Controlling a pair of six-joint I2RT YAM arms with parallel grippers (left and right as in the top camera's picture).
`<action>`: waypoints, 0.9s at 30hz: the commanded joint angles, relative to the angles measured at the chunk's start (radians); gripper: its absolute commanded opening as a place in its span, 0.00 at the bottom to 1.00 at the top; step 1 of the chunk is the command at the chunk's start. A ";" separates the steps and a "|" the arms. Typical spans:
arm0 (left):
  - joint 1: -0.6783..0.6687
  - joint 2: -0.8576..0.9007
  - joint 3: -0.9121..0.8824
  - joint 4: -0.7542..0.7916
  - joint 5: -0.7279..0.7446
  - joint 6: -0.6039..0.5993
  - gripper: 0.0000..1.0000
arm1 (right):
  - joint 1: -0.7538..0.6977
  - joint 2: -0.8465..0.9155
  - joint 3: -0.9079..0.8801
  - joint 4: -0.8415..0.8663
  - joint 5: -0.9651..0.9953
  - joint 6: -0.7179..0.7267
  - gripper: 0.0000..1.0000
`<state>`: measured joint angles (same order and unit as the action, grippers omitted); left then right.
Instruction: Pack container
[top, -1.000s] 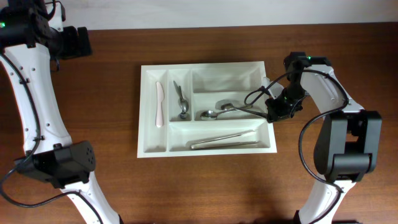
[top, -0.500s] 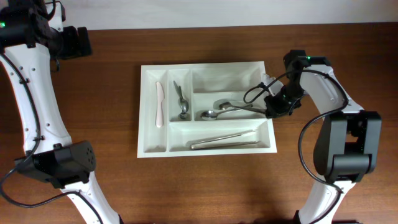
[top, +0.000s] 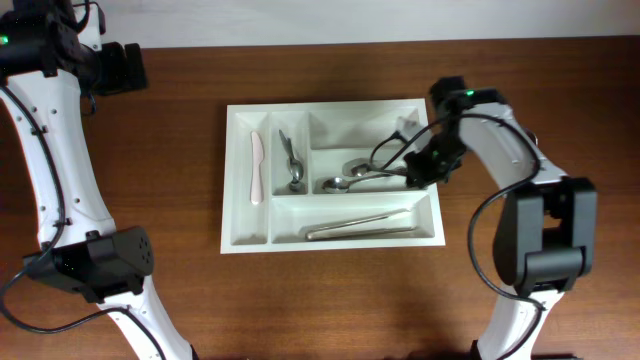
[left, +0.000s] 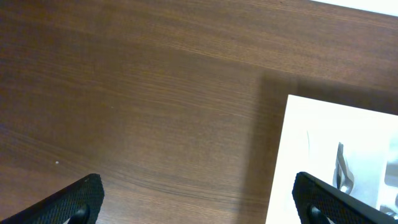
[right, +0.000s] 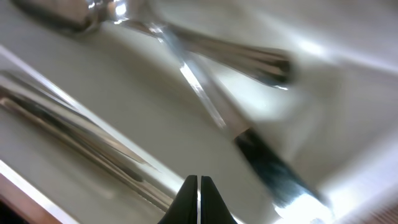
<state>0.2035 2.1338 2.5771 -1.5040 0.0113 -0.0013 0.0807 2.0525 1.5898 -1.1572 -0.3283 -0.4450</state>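
The right end effector (top: 420, 168) has its tips pressed together on nothing visible, dipped into the container (top: 365, 128), which lies directly beneath it. Just ahead of the tips lie two spoons (top: 337, 184). This looks like settling cutlery into place. The next move calls for a clean lift clear of the handles. Motion blur hides whether the tips touch the dark-ended handle (right: 273, 177). The left end effector (left: 199, 202) is spread wide over bare surface (left: 124, 93), with the container's corner off to its right.

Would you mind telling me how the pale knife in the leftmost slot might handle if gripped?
The pale knife looks plastic, so probably light and bendy. Lying flat in a narrow slot of the tray, it may be awkward to pinch.
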 joint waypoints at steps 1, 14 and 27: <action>0.004 -0.013 0.006 0.000 0.004 -0.006 0.99 | -0.093 0.000 0.055 -0.040 -0.027 0.014 0.04; 0.004 -0.013 0.006 0.000 0.004 -0.006 0.99 | -0.140 0.000 0.051 -0.014 0.049 0.039 0.04; 0.004 -0.013 0.006 0.000 0.004 -0.006 0.99 | -0.139 0.019 0.047 0.010 0.048 0.040 0.04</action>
<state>0.2035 2.1338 2.5771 -1.5040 0.0113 -0.0013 -0.0639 2.0571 1.6234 -1.1500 -0.2882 -0.4149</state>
